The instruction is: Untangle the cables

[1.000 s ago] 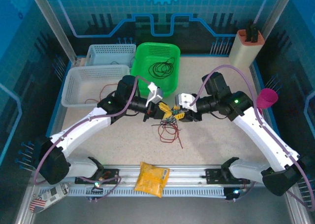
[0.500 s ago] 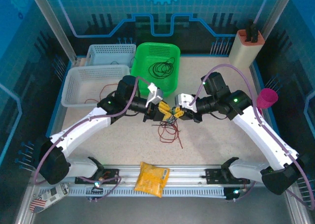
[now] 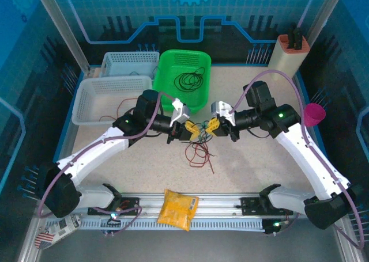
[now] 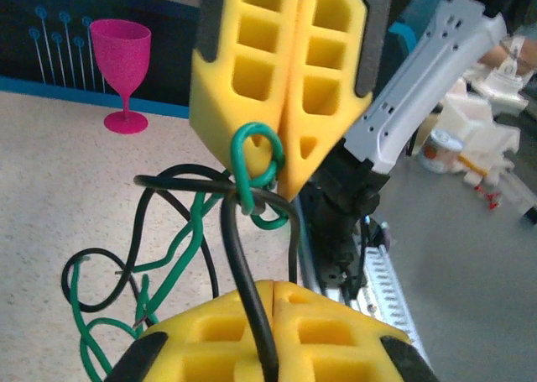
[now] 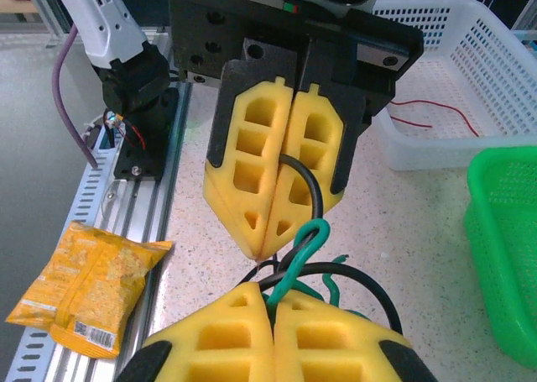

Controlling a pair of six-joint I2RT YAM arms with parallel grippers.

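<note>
The knot (image 3: 200, 129) of cables is held just off the middle of the table (image 3: 259, 164), strung between two sets of jaws that meet tip to tip. The left jaws are clenched on the black cable (image 4: 246, 298), which runs down between their yellow pads (image 4: 210, 336). The right jaws are clenched on the green cable (image 5: 304, 249), whose loop (image 4: 256, 157) pokes out at their tip, hooked around the black one. Red strands (image 3: 197, 154) lie on the table below.

The step in hand looks like drawing the two gripped cables apart. It should go best slowly, with the arms pulling straight away from each other, so the green loop slides off rather than cinching. If the crossing tightens, ease off and re-grip nearer to it. These wires are thin and could slip from soft pads, so a firm squeeze matters.

Behind sits a green basket (image 3: 163, 78) with a black coil (image 3: 190, 78); to the left is a white basket (image 3: 81, 106) holding a red cable (image 5: 428, 109).

The snack bag (image 3: 177, 209) on the near rail carries a barcode and print too small to read. A flag-patterned packet (image 3: 55, 230) at the near left corner shows no legible words.
</note>
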